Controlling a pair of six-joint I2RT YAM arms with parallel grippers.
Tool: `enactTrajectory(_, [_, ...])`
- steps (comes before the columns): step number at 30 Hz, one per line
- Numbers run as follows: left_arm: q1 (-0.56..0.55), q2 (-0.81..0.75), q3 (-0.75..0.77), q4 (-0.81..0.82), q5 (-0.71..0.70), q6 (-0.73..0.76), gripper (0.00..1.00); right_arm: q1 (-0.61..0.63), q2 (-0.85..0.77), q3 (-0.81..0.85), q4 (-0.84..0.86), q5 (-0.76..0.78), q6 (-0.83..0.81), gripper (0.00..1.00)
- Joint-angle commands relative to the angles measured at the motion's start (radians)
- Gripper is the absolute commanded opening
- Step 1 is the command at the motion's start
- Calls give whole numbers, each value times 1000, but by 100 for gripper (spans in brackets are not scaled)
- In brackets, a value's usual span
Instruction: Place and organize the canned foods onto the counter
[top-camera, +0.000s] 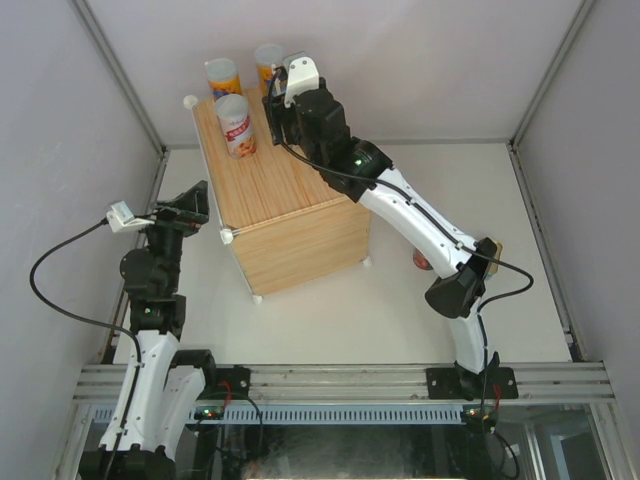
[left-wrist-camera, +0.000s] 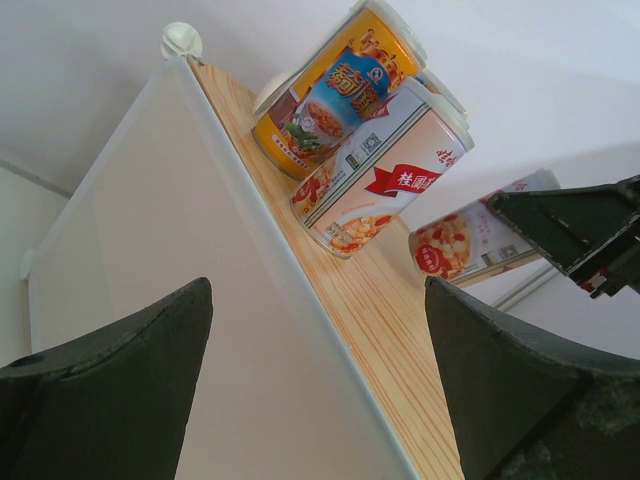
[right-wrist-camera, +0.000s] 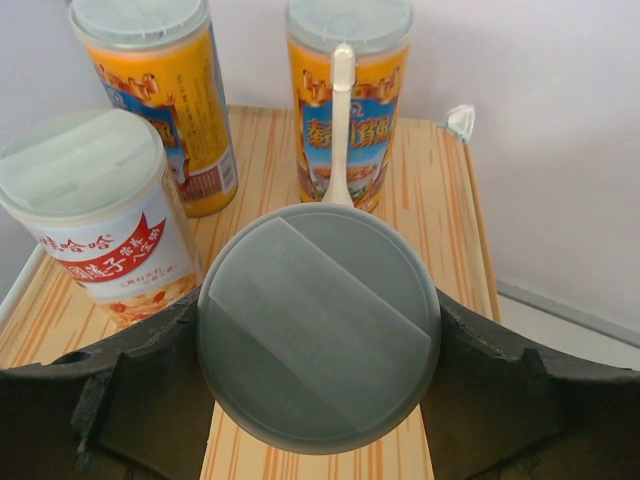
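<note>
Right gripper (right-wrist-camera: 318, 335) holds 1 can (right-wrist-camera: 320, 300) — 3 cans (right-wrist-camera: 95, 200) stand on the counter (right-wrist-camera: 440, 200).

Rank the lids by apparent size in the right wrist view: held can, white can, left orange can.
Largest: held can's lid, nearest the camera. Then white can's lid. Smallest: left orange can's lid, cropped and farther.

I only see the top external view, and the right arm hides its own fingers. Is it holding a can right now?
Observer: Yes. In the right wrist view the right gripper is shut on a grey-lidded can, over the counter.
Operator: What stands closest to it?
Observer: A white-and-red can, close beside it. I cannot tell whether they touch.
Operator: And the left gripper?
Observer: The left wrist view shows the left gripper open and empty, aimed at the counter's edge.
</note>
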Motion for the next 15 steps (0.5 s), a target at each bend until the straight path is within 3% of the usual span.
enactTrajectory(1, [0, -8, -12, 43, 22, -11, 91, -9, -36, 49, 107, -22, 36, 0])
enactTrajectory(15, [1, 1, -10, 46, 28, -16, 91, -34, 1, 55, 76, -45, 70, 0])
